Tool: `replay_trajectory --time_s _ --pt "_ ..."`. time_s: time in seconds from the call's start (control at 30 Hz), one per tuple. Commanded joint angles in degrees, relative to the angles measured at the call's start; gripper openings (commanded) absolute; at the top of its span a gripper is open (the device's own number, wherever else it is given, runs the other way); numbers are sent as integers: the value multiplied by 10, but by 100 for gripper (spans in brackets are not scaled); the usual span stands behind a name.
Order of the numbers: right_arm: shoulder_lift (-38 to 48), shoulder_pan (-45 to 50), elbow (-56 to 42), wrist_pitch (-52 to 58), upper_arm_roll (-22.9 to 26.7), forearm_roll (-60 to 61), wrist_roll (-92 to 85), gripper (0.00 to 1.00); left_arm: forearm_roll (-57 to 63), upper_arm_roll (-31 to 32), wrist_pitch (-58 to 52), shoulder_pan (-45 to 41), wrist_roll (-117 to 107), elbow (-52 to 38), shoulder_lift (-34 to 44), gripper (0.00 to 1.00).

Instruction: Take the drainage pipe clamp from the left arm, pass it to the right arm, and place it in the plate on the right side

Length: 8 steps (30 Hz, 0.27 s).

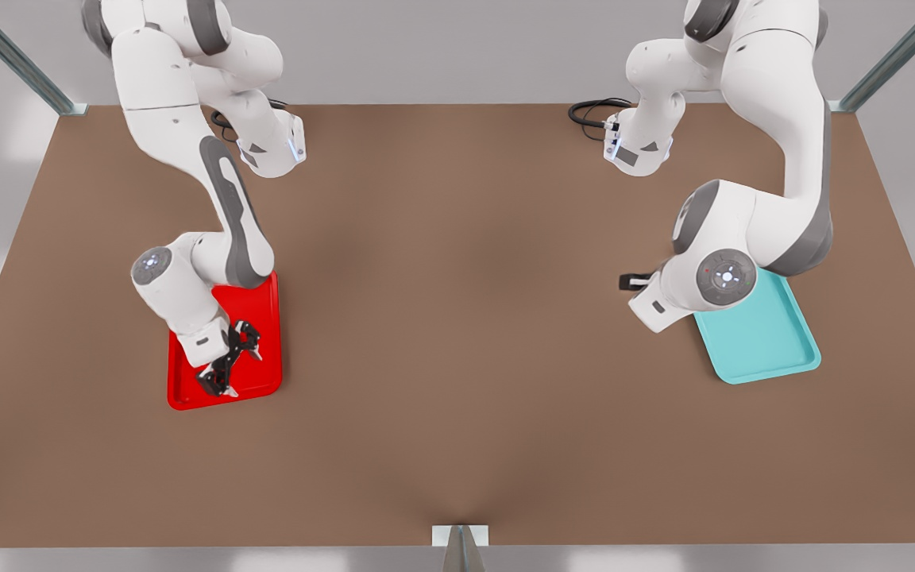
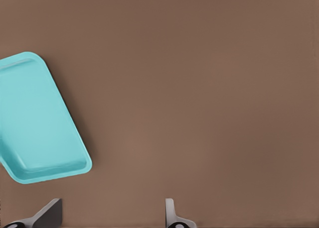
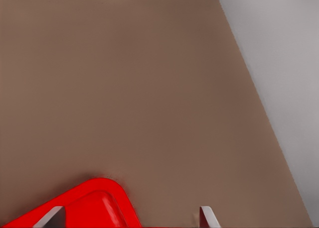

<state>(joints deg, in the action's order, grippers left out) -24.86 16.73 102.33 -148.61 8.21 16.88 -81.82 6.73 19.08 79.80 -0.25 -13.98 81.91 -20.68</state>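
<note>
**A:** Where is the small white drainage pipe clamp?

**B:** I cannot tell. Neither arm has it. The right gripper hangs low over the bright red rectangular plastic plate, which lies toward the brown counter edge on the front view's left. Its jaws are spread, with nothing between them. If the clamp is in the plate, the gripper covers it.

**A:** And the other arm?

**B:** The left gripper waits beside the teal rectangular plastic tray, near the counter edge on the front view's right. In its wrist view the left gripper also has its jaws released and empty, over bare counter.

**A:** How would the clamp handle?

**B:** My guess is very light, thin and fairly stiff. A curved strap like that could twist or pop out of a pinch. I'd grip it across the flat of the band near the middle of the arc, and leave one end free for the receiving jaws.

**A:** Counts?

**B:** One red plate, one teal tray, two grippers. I can count no clamp.
</note>
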Motion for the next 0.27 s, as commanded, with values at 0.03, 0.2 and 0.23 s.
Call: replay_trajectory --time_s 0.03,0.2,0.23 --pt "-98 44 -323 694 -2 -164 805 100 -51 3 -38 13 142 -11 3 100" --pt "133 -14 -228 720 8 -200 807 100 -19 -1 -127 28 158 -98 0 100" --pt "140 -14 -224 714 7 -202 806 100 -10 1 -122 27 158 -98 0 100"
